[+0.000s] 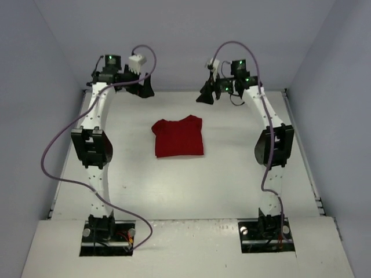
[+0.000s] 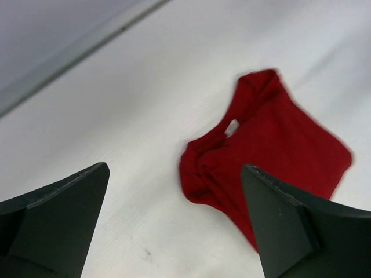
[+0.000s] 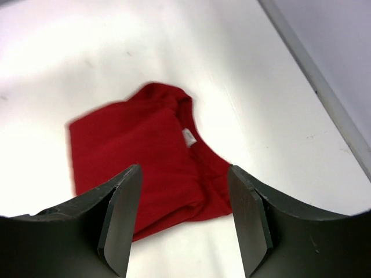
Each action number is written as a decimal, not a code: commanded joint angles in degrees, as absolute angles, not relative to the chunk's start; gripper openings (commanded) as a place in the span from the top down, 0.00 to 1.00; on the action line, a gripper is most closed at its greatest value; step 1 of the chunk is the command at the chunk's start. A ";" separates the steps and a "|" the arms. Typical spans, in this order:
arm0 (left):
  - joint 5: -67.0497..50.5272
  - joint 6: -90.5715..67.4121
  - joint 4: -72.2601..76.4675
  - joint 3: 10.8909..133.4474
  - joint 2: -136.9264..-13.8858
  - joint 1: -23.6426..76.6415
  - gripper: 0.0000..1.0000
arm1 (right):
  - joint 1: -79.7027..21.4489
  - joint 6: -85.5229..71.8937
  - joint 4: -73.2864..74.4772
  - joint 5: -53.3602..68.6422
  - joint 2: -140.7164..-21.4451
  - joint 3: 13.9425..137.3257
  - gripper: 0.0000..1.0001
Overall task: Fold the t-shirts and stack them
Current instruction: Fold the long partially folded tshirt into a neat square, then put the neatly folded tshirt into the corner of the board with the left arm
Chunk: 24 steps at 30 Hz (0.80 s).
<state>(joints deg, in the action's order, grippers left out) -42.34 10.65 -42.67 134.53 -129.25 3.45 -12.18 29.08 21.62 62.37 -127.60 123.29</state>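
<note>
A dark red t-shirt (image 1: 178, 137) lies folded into a rough rectangle near the middle of the white table (image 1: 232, 185), its far edge a little uneven. Both arms rise from their bases at the near edge and reach over the far half of the table, one on each side of the shirt. The left gripper (image 1: 146, 88) hangs at the far left, pointing inward. The right gripper (image 1: 205, 96) faces it from the far right. Neither touches the cloth, and from here I cannot make out how their jaws stand. Purple cables (image 1: 42, 162) loop alongside the arms, and pale grey walls (image 1: 185, 40) close in the table.
</note>
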 commanded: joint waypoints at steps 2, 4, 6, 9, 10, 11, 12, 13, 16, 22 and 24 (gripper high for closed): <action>-38.62 6.66 -39.89 119.68 -112.81 10.94 0.03 | -11.29 20.45 20.22 57.77 -109.69 108.26 0.43; -30.32 1.14 -38.82 114.85 -111.49 14.53 0.03 | -10.89 21.05 20.21 56.84 -105.60 99.84 0.43; -33.34 -4.52 -37.45 111.11 -112.03 16.01 0.03 | -10.30 21.83 20.21 55.96 -101.16 94.86 0.43; -40.60 -14.72 -30.03 105.13 -113.76 16.23 0.03 | -9.10 22.39 20.21 54.99 -96.83 88.16 0.43; -43.77 -18.42 -27.53 103.78 -114.80 16.20 0.03 | -8.62 22.48 20.21 54.93 -95.93 86.72 0.43; -47.08 -23.72 -24.97 102.53 -116.23 16.26 0.03 | -7.93 22.41 20.21 54.93 -94.87 85.22 0.43; -49.84 -23.90 -21.81 101.20 -117.39 16.26 0.03 | -7.40 22.41 20.21 55.10 -94.32 84.40 0.43; -51.23 -29.17 -16.42 98.95 -118.43 16.26 0.02 | -6.76 22.33 20.21 55.50 -93.57 83.40 0.44; -55.41 -40.62 3.03 92.95 -121.33 16.05 0.03 | -5.20 22.31 20.21 56.64 -92.15 81.40 0.44; -58.27 -45.94 10.12 94.35 -128.64 14.43 0.03 | -4.41 23.62 20.29 57.48 -90.38 79.89 0.45; -58.02 -46.67 11.79 93.17 -129.72 13.29 0.03 | -4.32 23.80 20.30 57.78 -90.28 79.97 0.45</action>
<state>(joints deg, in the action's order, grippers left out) -55.85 -40.64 1.16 92.53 -128.80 14.76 -4.39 22.90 22.07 55.37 -93.97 79.46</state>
